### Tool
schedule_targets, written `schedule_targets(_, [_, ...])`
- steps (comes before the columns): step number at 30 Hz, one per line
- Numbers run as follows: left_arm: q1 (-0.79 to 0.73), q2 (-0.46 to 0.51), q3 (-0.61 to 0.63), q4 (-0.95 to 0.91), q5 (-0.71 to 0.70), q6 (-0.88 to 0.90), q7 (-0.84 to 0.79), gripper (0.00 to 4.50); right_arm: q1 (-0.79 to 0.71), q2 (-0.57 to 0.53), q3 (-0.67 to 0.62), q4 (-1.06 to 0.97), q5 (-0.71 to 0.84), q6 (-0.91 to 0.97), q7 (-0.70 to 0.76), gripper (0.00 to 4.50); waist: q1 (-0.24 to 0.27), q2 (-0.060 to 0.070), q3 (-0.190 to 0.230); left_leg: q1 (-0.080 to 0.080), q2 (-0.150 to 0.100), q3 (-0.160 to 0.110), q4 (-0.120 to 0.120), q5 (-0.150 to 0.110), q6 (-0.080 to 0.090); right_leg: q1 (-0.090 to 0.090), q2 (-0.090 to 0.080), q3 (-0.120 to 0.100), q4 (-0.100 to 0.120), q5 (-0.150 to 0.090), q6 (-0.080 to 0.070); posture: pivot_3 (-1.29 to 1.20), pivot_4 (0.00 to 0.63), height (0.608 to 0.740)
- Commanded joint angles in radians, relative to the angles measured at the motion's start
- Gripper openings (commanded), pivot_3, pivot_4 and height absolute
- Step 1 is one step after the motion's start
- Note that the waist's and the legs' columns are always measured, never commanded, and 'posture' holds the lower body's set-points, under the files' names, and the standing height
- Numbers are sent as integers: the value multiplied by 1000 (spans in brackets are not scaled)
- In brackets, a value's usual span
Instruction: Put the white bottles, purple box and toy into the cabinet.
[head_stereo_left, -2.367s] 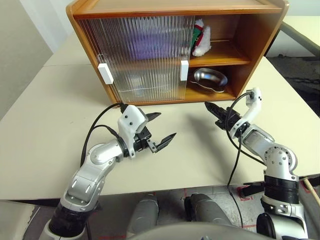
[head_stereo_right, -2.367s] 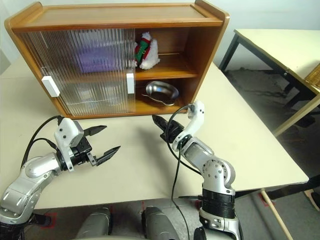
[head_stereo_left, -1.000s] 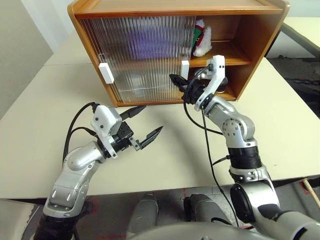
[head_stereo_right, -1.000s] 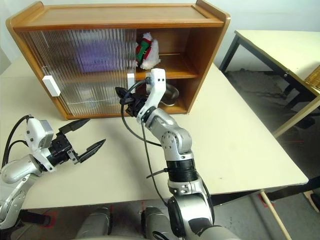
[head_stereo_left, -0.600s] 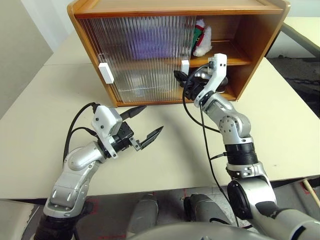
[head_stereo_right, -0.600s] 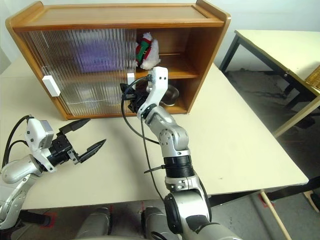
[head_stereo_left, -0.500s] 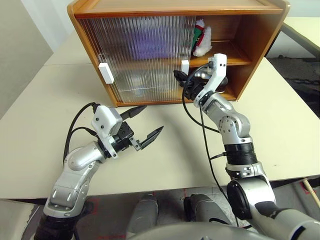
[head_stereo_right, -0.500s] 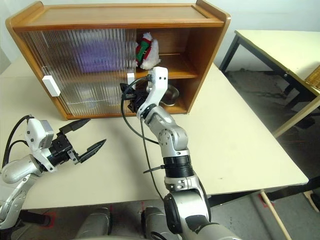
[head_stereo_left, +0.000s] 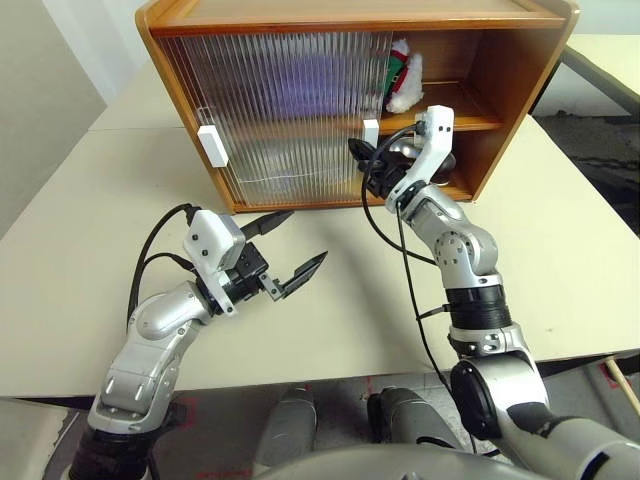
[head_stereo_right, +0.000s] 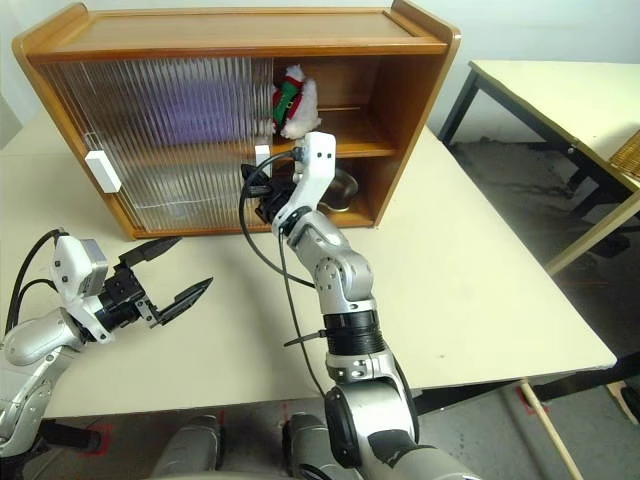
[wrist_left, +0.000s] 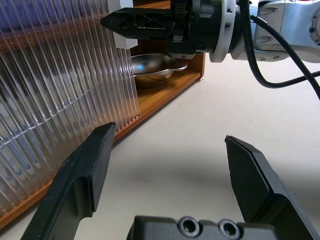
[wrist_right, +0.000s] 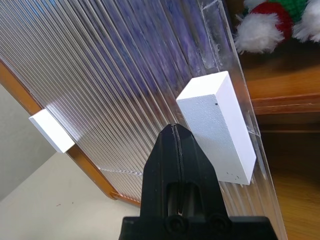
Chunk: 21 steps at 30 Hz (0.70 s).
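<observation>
The wide orange-brown wooden cabinet (head_stereo_left: 520, 70) with an inner shelf stands at the far side of the pale table (head_stereo_left: 80, 230). Its two ribbed translucent sliding doors (head_stereo_left: 280, 110) cover the left part, each with a white rectangular handle, and leave the right part uncovered. On the upper shelf, just right of the door edge, sits the small white plush bear (head_stereo_left: 403, 75) with its red hat and red-green scarf. Below it, on the cabinet floor, lies a round steel bowl (wrist_left: 155, 64). A blurred purple patch (head_stereo_right: 195, 110) shows through the ribbed panel on the upper left; whether that is the lilac tissue pack I cannot tell. The right gripper (wrist_right: 175, 132), its black fingers pressed together, points at the right-hand white handle (wrist_right: 217, 125), just beside it, in front of the bowl. The left gripper (head_stereo_left: 285, 250) hovers over the near table, fingers spread apart, holding nothing.
</observation>
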Motion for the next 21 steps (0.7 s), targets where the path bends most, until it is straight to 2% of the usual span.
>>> schedule_targets(1, [3, -5, -11, 7, -3, -9, -3, 4500, 6, 4, -8, -24, -5, -1, -9, 37, 0, 0, 0, 0, 0, 0, 0, 0, 0, 0, 0, 0, 0, 0, 0, 66, 53, 740])
schedule_targets(11, [37, -69, 36, -17, -83, -64, 7, 4500, 26, 2, 2, -55, -6, 14, -12, 37, -1, 0, 0, 0, 0, 0, 0, 0, 0, 0, 0, 0, 0, 0, 0, 49, 59, 740])
schedule_targets(21, [25, -58, 48, -11, -92, -89, 7, 4500, 18, -4, -15, -31, -39, -26, -42, 37, -1, 0, 0, 0, 0, 1, 1, 1, 1, 0, 0, 0, 0, 0, 0, 48, 54, 740])
